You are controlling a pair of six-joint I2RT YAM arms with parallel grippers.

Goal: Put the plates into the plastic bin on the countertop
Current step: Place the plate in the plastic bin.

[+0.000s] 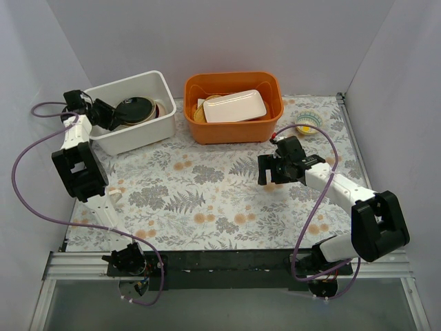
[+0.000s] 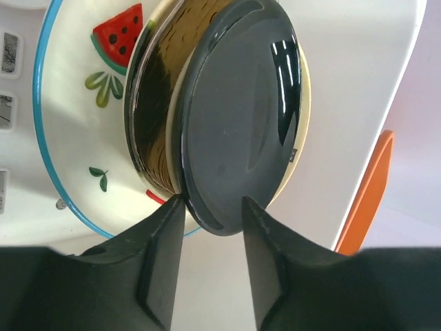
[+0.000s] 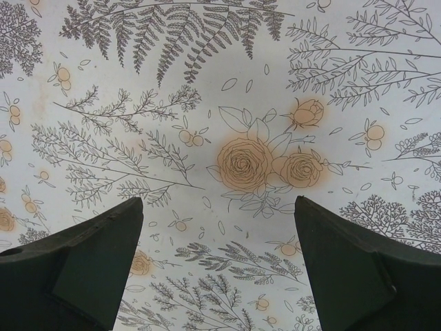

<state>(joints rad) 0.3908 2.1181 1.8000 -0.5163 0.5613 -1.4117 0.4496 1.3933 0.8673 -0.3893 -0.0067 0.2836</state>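
Observation:
The white plastic bin point(image 1: 149, 131) stands at the back left of the countertop point(image 1: 207, 193). Plates lie stacked in it: a dark plate point(image 1: 134, 110) on top, an amber-brown plate point(image 2: 151, 124) under it, and a white plate with watermelon marks and a blue rim point(image 2: 76, 138) at the bottom. My left gripper point(image 1: 103, 114) is at the bin's left end. In the left wrist view it point(image 2: 212, 207) is open, with the dark plate's point(image 2: 241, 110) lower rim between the fingertips. My right gripper point(image 1: 270, 178) hangs open and empty over the countertop point(image 3: 241, 103).
An orange tub point(image 1: 234, 127) stands right of the bin and holds a white rectangular dish point(image 1: 234, 107); its edge shows in the left wrist view point(image 2: 368, 200). A small yellow-centred bowl point(image 1: 309, 124) sits at the back right. White walls close in the sides and back.

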